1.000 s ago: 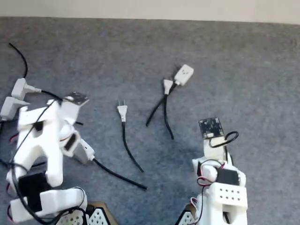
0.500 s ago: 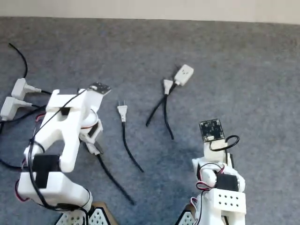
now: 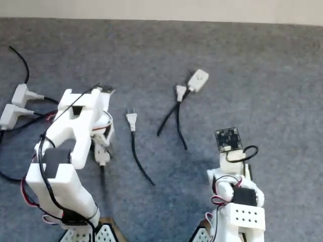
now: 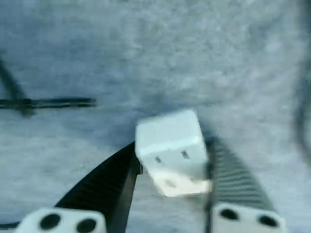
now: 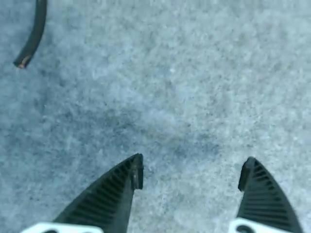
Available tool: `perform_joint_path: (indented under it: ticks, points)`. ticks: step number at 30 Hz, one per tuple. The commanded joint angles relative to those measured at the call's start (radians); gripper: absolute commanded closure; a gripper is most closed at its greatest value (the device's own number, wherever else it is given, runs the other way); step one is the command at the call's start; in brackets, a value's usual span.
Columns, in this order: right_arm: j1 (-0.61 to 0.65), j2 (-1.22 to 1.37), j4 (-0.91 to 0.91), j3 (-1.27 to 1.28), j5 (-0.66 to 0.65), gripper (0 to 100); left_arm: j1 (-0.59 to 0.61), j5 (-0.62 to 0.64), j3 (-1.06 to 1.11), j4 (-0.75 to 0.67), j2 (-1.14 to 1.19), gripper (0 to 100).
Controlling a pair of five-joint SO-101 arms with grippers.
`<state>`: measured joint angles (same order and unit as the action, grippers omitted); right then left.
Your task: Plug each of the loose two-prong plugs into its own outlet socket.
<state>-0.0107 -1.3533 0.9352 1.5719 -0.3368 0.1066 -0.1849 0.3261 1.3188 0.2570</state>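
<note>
A: What are the left jaws doing?

B: They're clamped on a white socket [image 4: 170, 145] with two slots showing, above the grey bench [image 3: 262, 65]. Its black cord runs back toward that arm's base.

A: Where's the nearest plug?

B: The plug [image 3: 131, 120] lies just beside that arm, prongs pointing away from the bases. A far plug [image 3: 180, 93] and far socket [image 3: 198, 80] lie just beside each other, farther out.

A: And the right jaws?

B: They're spread wide, gripping nothing, over the bench near a cord end [image 5: 30, 43].
</note>
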Motion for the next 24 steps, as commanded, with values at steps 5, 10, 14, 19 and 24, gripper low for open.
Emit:
perform_joint_path:
  ticks: [5, 10, 14, 19, 24]
  points:
    - [0.008, -0.012, -0.022, -0.004, 0.011, 69.8, -0.102, -0.227, -0.140, 0.183, -0.008, 97]
    - [0.008, -0.012, -0.024, -0.004, 0.011, 69.8, -0.237, -0.488, -0.337, 0.405, 0.001, 97]
    - [0.008, -0.012, -0.024, -0.004, 0.011, 69.8, -0.344, -0.589, -0.417, 0.454, -0.001, 97]
    - [0.008, -0.012, -0.024, -0.004, 0.011, 69.8, -0.432, -0.698, -0.317, 0.456, 0.001, 97]
    - [0.008, -0.012, -0.024, -0.004, 0.011, 69.8, -0.437, -0.700, -0.151, 0.454, -0.012, 97]
